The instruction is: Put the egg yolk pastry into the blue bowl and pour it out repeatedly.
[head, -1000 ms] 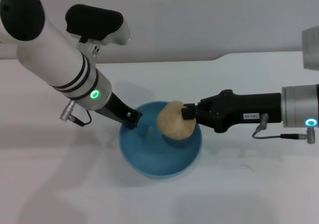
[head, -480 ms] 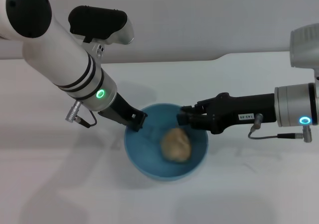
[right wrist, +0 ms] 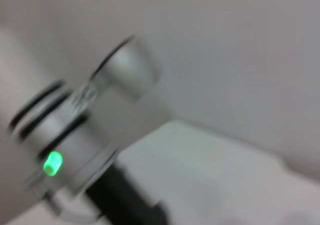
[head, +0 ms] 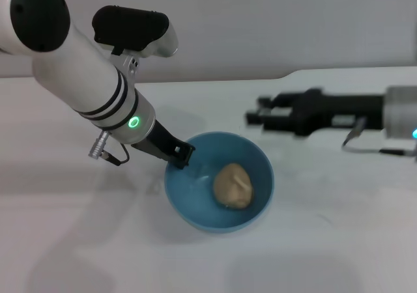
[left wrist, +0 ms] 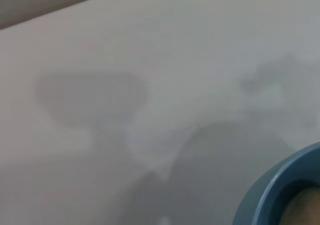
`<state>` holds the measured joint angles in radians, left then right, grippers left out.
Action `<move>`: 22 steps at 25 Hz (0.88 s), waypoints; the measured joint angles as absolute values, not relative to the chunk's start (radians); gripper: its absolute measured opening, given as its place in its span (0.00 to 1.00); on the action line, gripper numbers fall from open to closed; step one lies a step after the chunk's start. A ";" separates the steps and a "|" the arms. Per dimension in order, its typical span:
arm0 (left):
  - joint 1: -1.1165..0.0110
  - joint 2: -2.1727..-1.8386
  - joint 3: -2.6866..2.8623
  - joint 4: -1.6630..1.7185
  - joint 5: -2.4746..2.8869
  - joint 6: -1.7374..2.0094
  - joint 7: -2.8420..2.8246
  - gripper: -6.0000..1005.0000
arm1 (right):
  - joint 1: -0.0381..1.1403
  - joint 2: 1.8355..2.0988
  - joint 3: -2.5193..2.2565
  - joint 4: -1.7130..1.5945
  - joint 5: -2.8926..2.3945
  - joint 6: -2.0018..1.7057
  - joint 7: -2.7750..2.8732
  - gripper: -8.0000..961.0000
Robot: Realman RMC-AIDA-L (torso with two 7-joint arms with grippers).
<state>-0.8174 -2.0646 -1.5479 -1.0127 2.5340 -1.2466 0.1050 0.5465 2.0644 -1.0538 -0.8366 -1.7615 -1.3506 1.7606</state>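
The egg yolk pastry [head: 233,185], a tan ball, lies inside the blue bowl [head: 193,200], right of the bowl's centre. My left gripper [head: 178,155] is shut on the bowl's far-left rim, and the bowl is held just above the white table. My right gripper [head: 255,111] hovers open and empty above the table, beyond the bowl's far right rim and apart from it. In the left wrist view only a slice of the blue bowl [left wrist: 276,187] and a sliver of the pastry [left wrist: 306,211] show at the corner.
The white table [head: 326,241] spreads around the bowl, with a grey wall behind it. The right wrist view shows my left arm [right wrist: 70,140] with its green light, seen farther off.
The right gripper let the pastry drop into the bowl, then pulled back up and to the right. The left arm and bowl shifted slightly right.
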 joint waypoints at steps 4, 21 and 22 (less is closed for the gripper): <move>-0.786 -2.063 -1.478 -1.038 2.537 -1.161 0.107 0.02 | 0.509 2.066 -0.892 -0.833 -1.709 -1.326 1.734 0.50; -0.516 -2.069 -1.048 -1.144 2.747 -0.220 0.095 0.02 | 0.327 2.060 -0.522 -0.701 -1.584 -1.220 1.592 0.50; -0.511 -2.069 -1.036 -1.136 2.765 -0.178 0.095 0.02 | 0.324 2.060 -0.517 -0.700 -1.583 -1.219 1.589 0.50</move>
<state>-0.5107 -2.0689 -1.0356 -1.1361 2.7646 -0.1781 0.0953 0.3237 2.0598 -0.5166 -0.6998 -1.5833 -1.2188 1.5891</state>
